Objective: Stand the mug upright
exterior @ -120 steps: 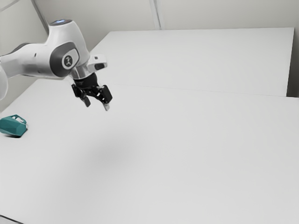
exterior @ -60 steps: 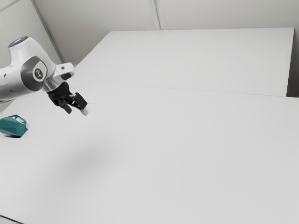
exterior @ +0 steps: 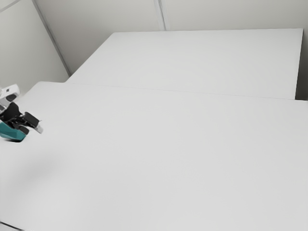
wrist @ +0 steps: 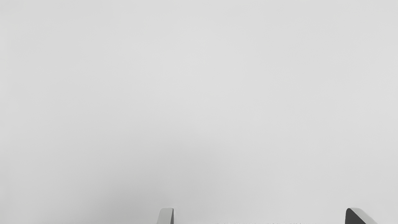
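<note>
Can see a teal, flat-faceted mug point(exterior: 9, 135) lying on its side, partly hidden behind the gripper point(exterior: 32, 130) with jaws spread wide, empty.

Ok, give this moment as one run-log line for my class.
goal: mug upright | claw: open | held: nothing | mug: teal, partly behind claw in exterior view

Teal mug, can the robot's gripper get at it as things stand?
Probably yes: the gripper partly covers the mug in the exterior view, jaws apart and holding nothing, with no obstacle in sight, though their distance is unclear.
</note>
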Controlling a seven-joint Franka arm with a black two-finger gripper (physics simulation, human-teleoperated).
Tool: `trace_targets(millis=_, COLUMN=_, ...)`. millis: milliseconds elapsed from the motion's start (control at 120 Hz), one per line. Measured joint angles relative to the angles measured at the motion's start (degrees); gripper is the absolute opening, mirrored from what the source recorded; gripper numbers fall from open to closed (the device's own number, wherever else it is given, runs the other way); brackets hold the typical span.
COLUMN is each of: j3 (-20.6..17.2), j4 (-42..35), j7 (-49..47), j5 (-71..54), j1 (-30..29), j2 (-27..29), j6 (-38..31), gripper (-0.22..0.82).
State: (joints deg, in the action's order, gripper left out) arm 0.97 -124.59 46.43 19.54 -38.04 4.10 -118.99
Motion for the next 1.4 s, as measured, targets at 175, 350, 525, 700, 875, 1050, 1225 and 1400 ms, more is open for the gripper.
trace_targets(millis=175, j3=0.0, j4=5.59, j7=9.45, j5=2.33, j1=-8.3, j2=-5.21, j6=3.47, gripper=0.6)
trace_targets(millis=350, j3=-0.06, j4=13.88, j7=17.83, j5=4.15, j1=-16.3, j2=-11.28, j6=7.93, gripper=0.6)
trace_targets(millis=525, j3=-0.05, j4=23.56, j7=24.54, j5=7.08, j1=-20.77, j2=-18.8, j6=11.13, gripper=0.6)
trace_targets(millis=700, j3=0.0, j4=30.36, j7=30.04, j5=10.19, j1=-23.51, j2=-24.37, j6=12.76, gripper=0.6)
trace_targets(millis=875, j3=0.0, j4=38.73, j7=34.08, j5=11.91, j1=-25.97, j2=-30.85, j6=14.52, gripper=0.6)
trace_targets(millis=1050, j3=-0.04, j4=48.43, j7=36.93, j5=14.36, j1=-26.74, j2=-39.14, j6=15.62, gripper=0.6)
trace_targets(millis=1225, j3=-0.66, j4=55.49, j7=39.07, j5=16.91, j1=-26.75, j2=-45.59, j6=16.08, gripper=0.6)
trace_targets(millis=1400, j3=-5.68, j4=61.49, j7=40.66, j5=19.19, j1=-29.42, j2=-51.65, j6=16.59, gripper=0.6)
